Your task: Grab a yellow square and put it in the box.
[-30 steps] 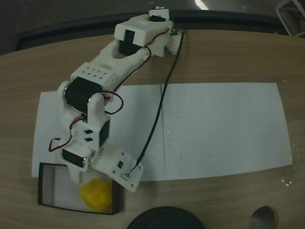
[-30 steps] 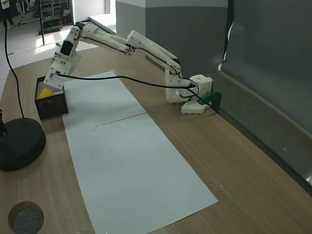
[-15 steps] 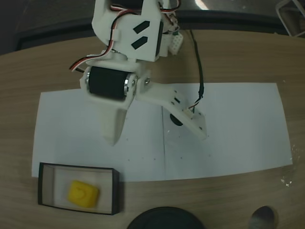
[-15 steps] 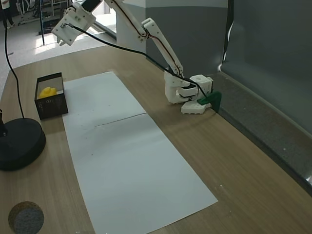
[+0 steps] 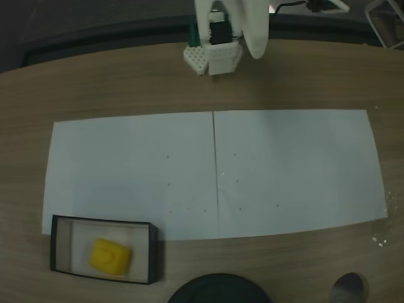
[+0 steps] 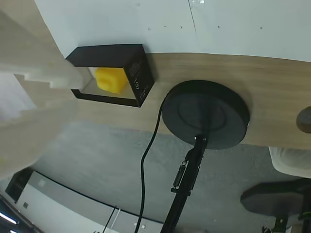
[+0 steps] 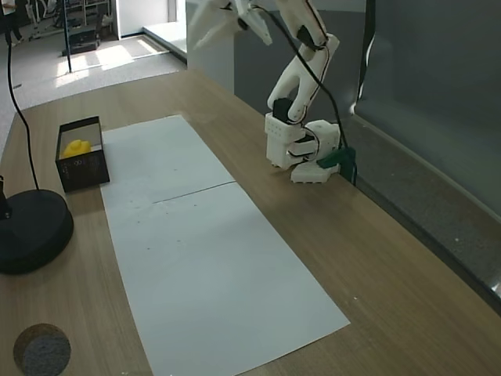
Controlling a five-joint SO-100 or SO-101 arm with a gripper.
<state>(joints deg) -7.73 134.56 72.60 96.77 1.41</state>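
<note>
— Where is the yellow square point(image 5: 110, 255)?

— Inside the box point(image 5: 62, 220), lying flat on the pale bottom, right of its middle in a fixed view. The box stands on the table point(image 5: 113, 88) near its front left corner in that view, its far wall overlapping the near edge of the white paper sheet point(image 5: 297, 170). In the wrist view the yellow square point(image 6: 111, 79) shows through the open top of the box point(image 6: 138, 82), but a blurred white part of the arm covers the box's left end. In another fixed view only the top of the square point(image 7: 75, 147) rises above the dark wall of the box point(image 7: 84, 168).

— And the gripper?

— Hard to make out. In a fixed view the gripper point(image 7: 223, 17) is a pale, motion-blurred shape high above the far edge of the table, cut off by the top of the frame, well apart from the box. I cannot tell whether its jaws are parted or together, and I see nothing between them.

— What else is cut off?

— The arm point(image 5: 247, 25) in a fixed view is cropped by the top edge above its base point(image 5: 213, 58), which sits at the far edge of the table. The round black stand base point(image 5: 219, 289) is cut by the bottom edge just right of the box; the wrist view shows the stand base point(image 6: 205, 112) whole, with a black cable point(image 6: 148, 160) trailing from it over the table's edge. A small round hole is cut in the table near its front edge, on the right.
</note>
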